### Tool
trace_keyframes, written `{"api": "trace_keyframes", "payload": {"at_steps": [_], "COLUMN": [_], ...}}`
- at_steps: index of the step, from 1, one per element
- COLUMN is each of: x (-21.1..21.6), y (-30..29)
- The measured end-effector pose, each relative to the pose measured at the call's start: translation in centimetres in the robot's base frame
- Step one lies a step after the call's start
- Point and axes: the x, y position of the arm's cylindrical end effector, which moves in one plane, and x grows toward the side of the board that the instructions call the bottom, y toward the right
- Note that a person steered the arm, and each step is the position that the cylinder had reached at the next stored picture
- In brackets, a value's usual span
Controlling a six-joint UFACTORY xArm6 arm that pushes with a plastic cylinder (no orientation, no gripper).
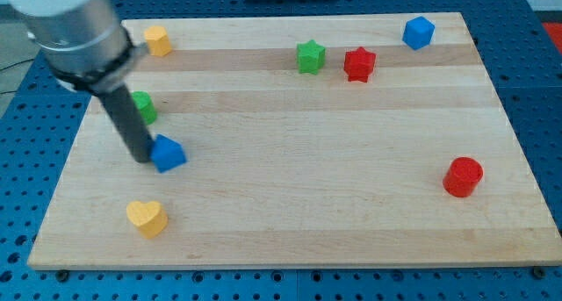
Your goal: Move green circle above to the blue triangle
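Observation:
The green circle (144, 107) lies near the board's left edge, partly hidden behind my rod. The blue triangle (169, 153) lies just below and to the right of it. My tip (141, 158) rests on the board at the triangle's left side, touching or almost touching it, and below the green circle.
A yellow heart (147, 218) lies at the lower left. A yellow block (158, 40) sits at the top left. A green star (310, 57) and a red star (359, 64) lie at the top middle. A blue block (419, 32) is at the top right, a red cylinder (463, 177) at the right.

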Motion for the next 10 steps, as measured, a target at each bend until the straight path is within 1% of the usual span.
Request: {"api": "trace_keyframes", "payload": {"at_steps": [1,3,4,5,6,7,8,9,10], "x": [-0.4,3.0,2.1,4.8,8.7,8.5,8.2,5.9,0.5], "y": [0.4,0.3,7.8,9.0,8.1,0.8,-1.8,-1.8,-2.0]}}
